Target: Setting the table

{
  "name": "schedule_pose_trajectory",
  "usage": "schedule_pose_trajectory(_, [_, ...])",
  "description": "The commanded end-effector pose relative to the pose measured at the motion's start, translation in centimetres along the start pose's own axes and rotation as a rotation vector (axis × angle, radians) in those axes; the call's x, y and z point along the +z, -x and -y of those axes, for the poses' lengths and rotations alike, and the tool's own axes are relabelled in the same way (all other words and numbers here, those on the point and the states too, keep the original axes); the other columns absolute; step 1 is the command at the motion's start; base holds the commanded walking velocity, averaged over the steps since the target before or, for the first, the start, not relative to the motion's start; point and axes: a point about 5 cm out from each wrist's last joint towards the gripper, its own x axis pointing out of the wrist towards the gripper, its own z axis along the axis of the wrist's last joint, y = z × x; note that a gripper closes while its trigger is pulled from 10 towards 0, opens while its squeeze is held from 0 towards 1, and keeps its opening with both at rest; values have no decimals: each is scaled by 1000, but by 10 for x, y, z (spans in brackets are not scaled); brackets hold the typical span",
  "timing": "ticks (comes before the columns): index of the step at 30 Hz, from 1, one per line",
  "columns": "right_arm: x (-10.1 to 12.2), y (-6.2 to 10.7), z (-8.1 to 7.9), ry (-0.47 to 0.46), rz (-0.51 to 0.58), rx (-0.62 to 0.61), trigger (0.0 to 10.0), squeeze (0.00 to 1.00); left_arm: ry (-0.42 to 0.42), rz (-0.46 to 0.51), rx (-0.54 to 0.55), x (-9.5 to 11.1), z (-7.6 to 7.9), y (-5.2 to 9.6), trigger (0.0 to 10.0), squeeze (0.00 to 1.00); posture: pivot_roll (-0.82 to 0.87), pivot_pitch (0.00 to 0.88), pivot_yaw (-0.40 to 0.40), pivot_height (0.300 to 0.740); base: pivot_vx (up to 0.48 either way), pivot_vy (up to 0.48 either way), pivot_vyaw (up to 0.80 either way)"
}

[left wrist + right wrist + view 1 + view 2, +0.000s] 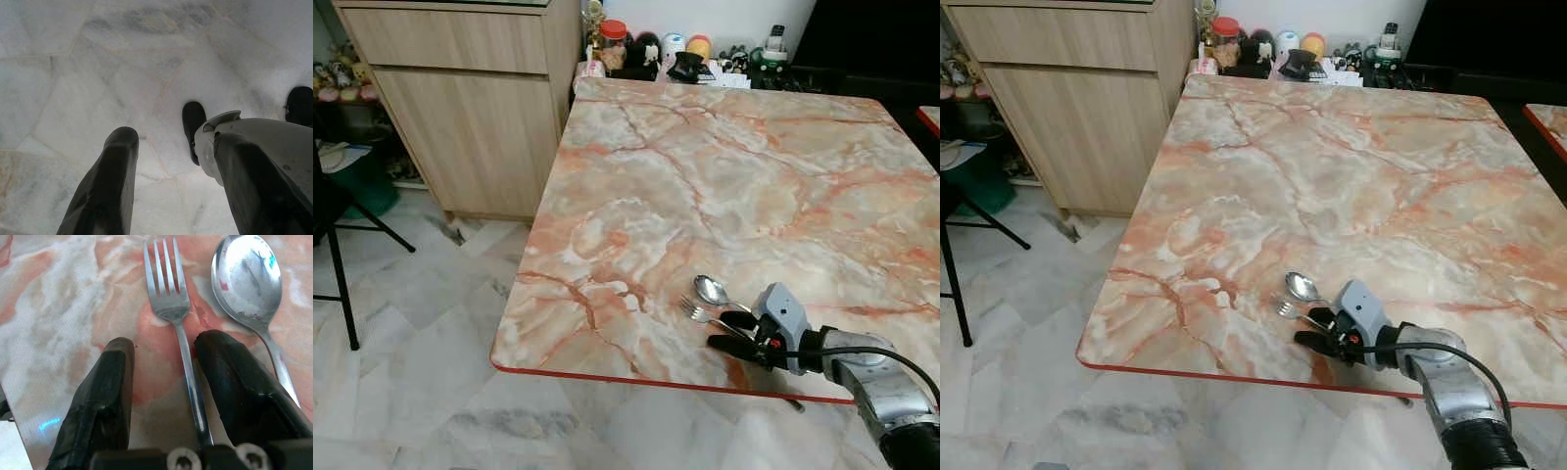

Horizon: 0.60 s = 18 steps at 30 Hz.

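Two utensils, a fork (pixel 168 298) and a spoon (pixel 247 279), lie side by side near the front edge of the marble tabletop (pixel 724 186), toward its left corner in the head views. Right hand (pixel 729 331): resting low on the tabletop at about 5 o'clock of the utensils, fingers (pixel 105 396) spread, straddling the fork's handle without visibly pinching it; one finger lies between the fork handle and the spoon handle. Fork, long axis: runs straight along the hand's own line, tines pointing away from the wrist, toward roughly 10 o'clock across the tabletop. Spoon: near parallel, bowl likewise at the far end, just beside the fork. Left hand (pixel 166 181): hanging over the floor (pixel 98 73), fingers apart, idle, well away. Judgement: the right arm is the nearer; closing across the handle suits this alignment.
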Motion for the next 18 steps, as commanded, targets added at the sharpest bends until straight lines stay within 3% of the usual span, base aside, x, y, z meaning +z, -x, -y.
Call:
schedule_pose_trajectory(1, [-6,3,2,-21,-19,-18,10000,0,-18,-49,-1,-13,-2,3,10000,0,29,202,-22,740,0,0,0])
schedule_pose_trajectory(9, [-17,2,2,-57,-44,-29,10000,0,-16,-48,-4,-13,-1,3,10000,0,31,204,-23,740,0,0,0])
schedule_pose_trajectory(11, [-19,2,0,-61,-50,-21,2000,0,-15,-49,-5,-13,-1,3,10000,0,30,204,-23,740,0,0,0])
schedule_pose_trajectory(13, [-20,2,0,-64,-50,-19,2000,0,-15,-50,-5,-13,-1,3,10000,0,30,204,-23,740,0,0,0])
schedule_pose_trajectory(14, [-20,2,0,-66,-51,-19,353,0,-15,-50,-6,-13,-1,3,10000,0,32,205,-24,740,0,0,0])
schedule_pose_trajectory(16, [-22,2,-1,-68,-54,-19,588,0,-14,-52,-6,-14,-1,3,10000,0,32,205,-24,740,0,0,0])
schedule_pose_trajectory(18, [-24,1,-2,-70,-58,-17,78,0,-13,-54,-8,-14,-1,4,10000,0,32,206,-24,740,0,0,0])
